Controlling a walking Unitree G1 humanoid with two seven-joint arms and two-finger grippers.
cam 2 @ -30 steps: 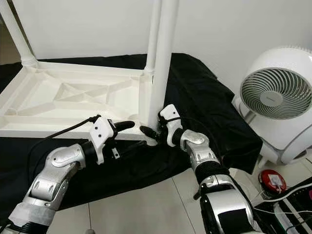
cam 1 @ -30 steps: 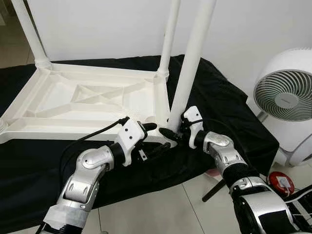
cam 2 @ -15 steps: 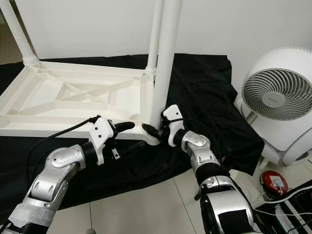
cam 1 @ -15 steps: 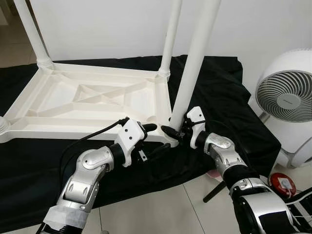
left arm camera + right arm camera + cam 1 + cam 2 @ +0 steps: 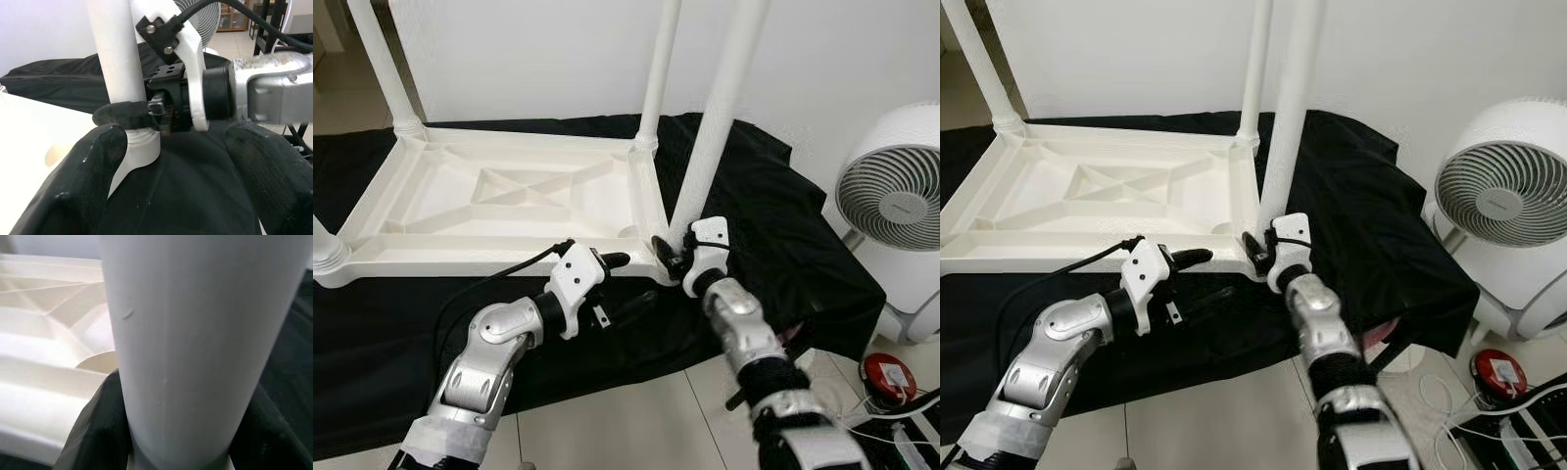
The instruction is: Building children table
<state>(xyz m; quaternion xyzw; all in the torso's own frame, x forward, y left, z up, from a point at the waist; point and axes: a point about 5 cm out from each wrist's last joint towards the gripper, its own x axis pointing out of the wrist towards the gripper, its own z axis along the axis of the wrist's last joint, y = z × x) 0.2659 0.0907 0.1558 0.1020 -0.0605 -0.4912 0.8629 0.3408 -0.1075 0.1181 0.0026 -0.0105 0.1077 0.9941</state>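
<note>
A white plastic children's table (image 5: 489, 257) lies upside down on a black cloth (image 5: 759, 196), its legs pointing up. My right gripper (image 5: 674, 257) is shut on the base of the near right leg (image 5: 720, 117), where that leg meets the corner socket. In the right wrist view the leg (image 5: 195, 333) stands between the black fingers (image 5: 93, 431). My left gripper (image 5: 626, 279) hovers open just left of that corner, holding nothing. In the left wrist view its fingers (image 5: 83, 186) frame the leg (image 5: 115, 54).
Other legs stand at the far right corner (image 5: 656, 69), the far left corner (image 5: 377, 59) and the near left corner (image 5: 323, 245). A white round fan (image 5: 896, 196) stands on the floor at right, with a red object (image 5: 886, 370) and cables near it.
My right forearm has swung in from the right to the near side of the leg, still gripping its base. The view has shifted a little. The left gripper has stayed put.
</note>
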